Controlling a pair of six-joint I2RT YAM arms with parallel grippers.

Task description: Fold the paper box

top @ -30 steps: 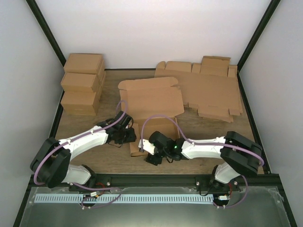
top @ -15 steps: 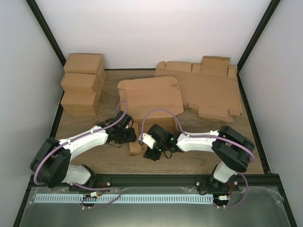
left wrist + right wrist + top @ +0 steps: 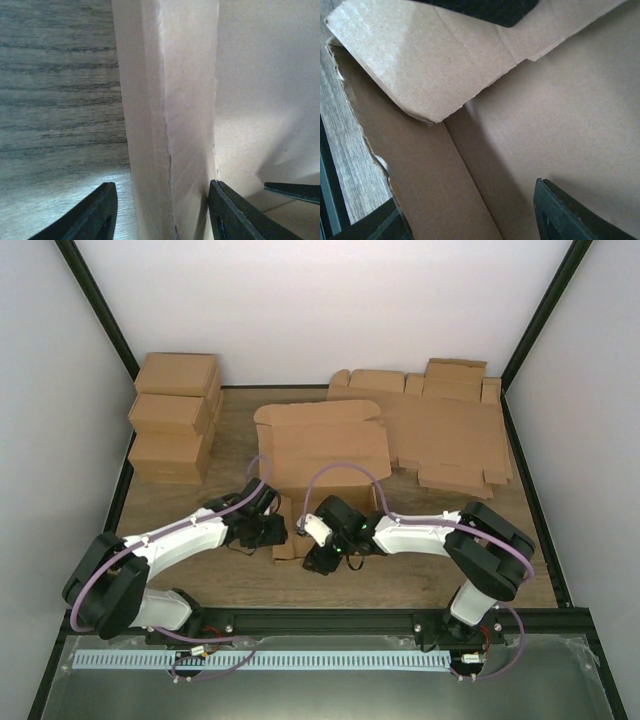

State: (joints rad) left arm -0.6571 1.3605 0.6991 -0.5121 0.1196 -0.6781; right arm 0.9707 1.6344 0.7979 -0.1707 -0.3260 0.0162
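Right arm has turned its gripper almost on the spot since a second ago, and the right gripper now sits hard up against the near right corner of the paper box. The box's big back panel has slid a touch toward 12 o'clock. Left arm has barely budged.

Box sits mid-table, flat panel pointing to 12 o'clock, with the folded-up near part between the two grippers at about 6 o'clock. The left gripper is on that part's 9 o'clock side. Its wrist view shows fingers either side of an upright, doubled-over wall. The one at 5 o'clock touches the cardboard, while the one at 7 o'clock has a strip of table showing beside it, so the jaws are apart and not clamped.

Right gripper's jaws are spread too. One finger is outside the side wall by its ragged edge, the other over the inner panel, and a corner flap leans in above them.

Cardboard is plain brown all over. Stack of closed boxes at 10 o'clock, sheaf of flat blanks at 1 o'clock.
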